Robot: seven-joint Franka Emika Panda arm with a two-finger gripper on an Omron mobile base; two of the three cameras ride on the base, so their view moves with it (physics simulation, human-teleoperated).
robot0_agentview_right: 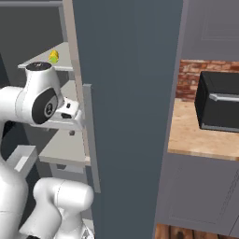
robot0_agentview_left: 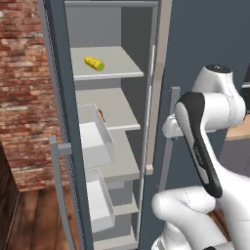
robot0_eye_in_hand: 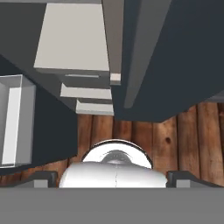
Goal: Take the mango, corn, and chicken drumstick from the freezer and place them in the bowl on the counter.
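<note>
The freezer (robot0_agentview_left: 61,73) stands open, with light grey shelves inside. The corn (robot0_agentview_left: 94,63) lies on the upper shelf and shows as a yellow cob with a green end (robot0_agentview_right: 53,57). One shelf lower, a small brown bit of the chicken drumstick (robot0_agentview_left: 101,115) peeks out behind a white bin on the open left door. The mango and the bowl are out of view. My gripper (robot0_eye_in_hand: 113,178) points down at the floor in front of the freezer, open and empty, its fingertips (robot0_eye_in_hand: 41,177) far apart. My hand (robot0_agentview_left: 169,128) hangs beside the freezer's right door handle, well below the corn.
A second white bin (robot0_agentview_left: 100,205) sticks out lower down. The slate-grey door (robot0_agentview_right: 130,93) stands between my arm and the counter (robot0_agentview_right: 191,135), which carries a black toaster oven (robot0_agentview_right: 219,100). Wooden floor (robot0_eye_in_hand: 183,131) lies below. A brick wall (robot0_agentview_left: 22,73) is on the left.
</note>
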